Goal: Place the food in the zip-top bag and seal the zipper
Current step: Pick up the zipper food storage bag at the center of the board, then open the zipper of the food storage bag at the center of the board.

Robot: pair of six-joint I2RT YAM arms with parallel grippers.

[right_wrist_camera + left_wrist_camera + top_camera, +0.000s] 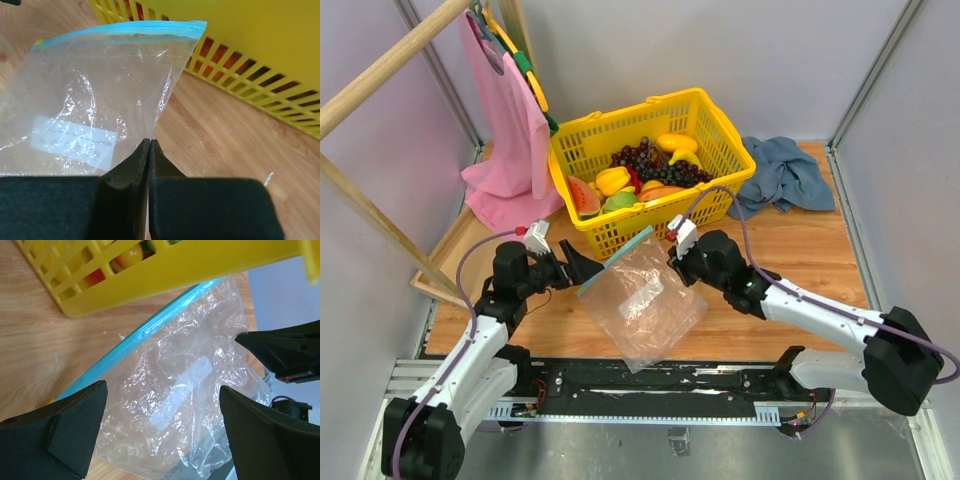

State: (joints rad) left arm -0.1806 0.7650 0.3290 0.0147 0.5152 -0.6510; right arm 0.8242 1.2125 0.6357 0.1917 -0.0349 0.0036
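- Pale grey walls close in a wooden table [800,260], with both arm bases bolted at its near edge.
- At far left a wooden rack [380,70] leans, and a pink cloth [505,130] hangs from it down to the table.
- Behind the middle of the table stands a yellow lattice basket [715,115]. A crumpled blue cloth [782,175] lies just beside it on the right.
- The zip-top bag [645,300] hangs slanted and empty over the wood just in front of the basket, set cornerwise, with one corner reaching the near edge of the table.
- The left gripper [162,395] is raised at the bag's left side, its jaws spread wide apart with the bag between and beyond them, gripping nothing.
- The right gripper [150,145] is at the bag's right side, its jaws pressed together and pinching the thin side edge of the bag.
- The food [650,175] is all in the basket: yellow, orange and green pieces beside a dark bunch of grapes [645,155].
- The zipper [616,262] runs as a light-blue strip along the bag's upper-left edge, nearest the basket.
- A small white label [72,140] shows on the bag's clear face.
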